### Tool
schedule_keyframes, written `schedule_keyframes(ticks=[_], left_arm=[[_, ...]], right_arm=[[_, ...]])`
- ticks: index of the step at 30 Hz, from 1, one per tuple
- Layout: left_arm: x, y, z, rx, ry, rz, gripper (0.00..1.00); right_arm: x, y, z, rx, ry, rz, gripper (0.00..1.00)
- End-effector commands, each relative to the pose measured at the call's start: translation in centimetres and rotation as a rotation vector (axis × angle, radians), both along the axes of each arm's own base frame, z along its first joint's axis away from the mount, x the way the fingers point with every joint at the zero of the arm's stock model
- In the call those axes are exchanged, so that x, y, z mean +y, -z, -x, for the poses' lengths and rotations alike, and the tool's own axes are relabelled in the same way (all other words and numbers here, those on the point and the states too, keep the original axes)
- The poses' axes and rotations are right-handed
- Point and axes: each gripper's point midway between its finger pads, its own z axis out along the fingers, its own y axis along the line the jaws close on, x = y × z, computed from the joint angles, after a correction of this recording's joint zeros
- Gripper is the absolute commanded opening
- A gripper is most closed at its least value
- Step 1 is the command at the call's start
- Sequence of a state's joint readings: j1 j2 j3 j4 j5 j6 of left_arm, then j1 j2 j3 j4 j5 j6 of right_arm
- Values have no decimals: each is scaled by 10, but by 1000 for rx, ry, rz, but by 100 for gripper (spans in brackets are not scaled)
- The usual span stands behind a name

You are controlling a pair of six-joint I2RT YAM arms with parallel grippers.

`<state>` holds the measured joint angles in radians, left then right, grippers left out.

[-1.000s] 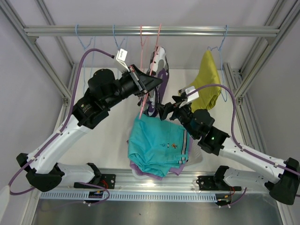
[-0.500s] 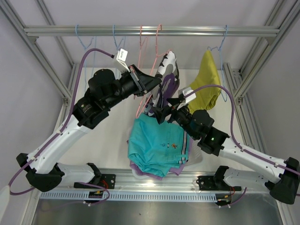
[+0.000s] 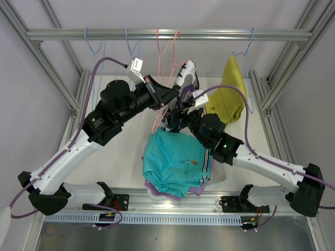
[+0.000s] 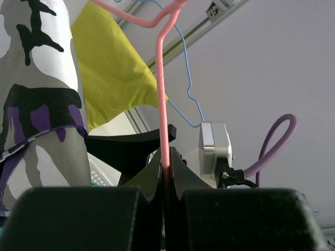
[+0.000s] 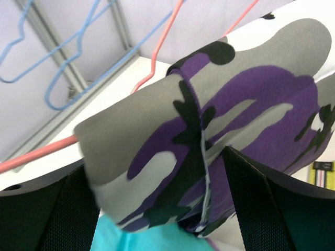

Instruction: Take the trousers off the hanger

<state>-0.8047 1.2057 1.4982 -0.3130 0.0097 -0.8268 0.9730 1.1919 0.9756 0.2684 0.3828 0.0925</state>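
The purple-grey-white camouflage trousers [image 3: 186, 78] hang over a pink hanger [image 3: 166, 102] under the rail. My left gripper [image 3: 168, 96] is shut on that hanger's wire [image 4: 163, 104], pinched between the jaws of the left gripper [image 4: 166, 167]. My right gripper [image 3: 180, 112] is open around the cloth. In the right wrist view a fold of the camouflage trousers [image 5: 209, 120] lies between the wide-apart fingers of the right gripper [image 5: 165, 204]. Mustard yellow trousers [image 3: 229, 94] hang on a blue hanger at the right. Teal trousers [image 3: 175, 159] top a pile on the table, lilac cloth [image 3: 201, 188] beneath.
The metal rail [image 3: 78, 34] crosses the top, carrying two bare blue hangers [image 3: 94, 48] and a second pink hanger [image 3: 159, 44]. Frame posts slant down both sides. The right arm's camera box [image 4: 214, 151] is close behind my left fingers.
The right arm has moved up and left, bringing its open fingers around the camouflage trousers. The trousers and pink hanger swung right, then settled. The left gripper stayed shut on the wire.
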Motion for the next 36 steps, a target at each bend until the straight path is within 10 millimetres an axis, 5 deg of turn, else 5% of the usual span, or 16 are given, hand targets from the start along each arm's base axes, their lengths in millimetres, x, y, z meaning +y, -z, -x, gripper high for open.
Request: schedule_keyframes(ticks=[1,16,36], left_arm=[[31,-102,30,-283,-5,223,0],[41,-106,34,-309,-57,192,0],[53,-114,36,-350,-97,168,0]], right_arm=[[-11,-31,-17,-72,116,-29,90],[-35,-31,-36,-76,168,10,91],[-33,-1,-4,-2,4,63,92]])
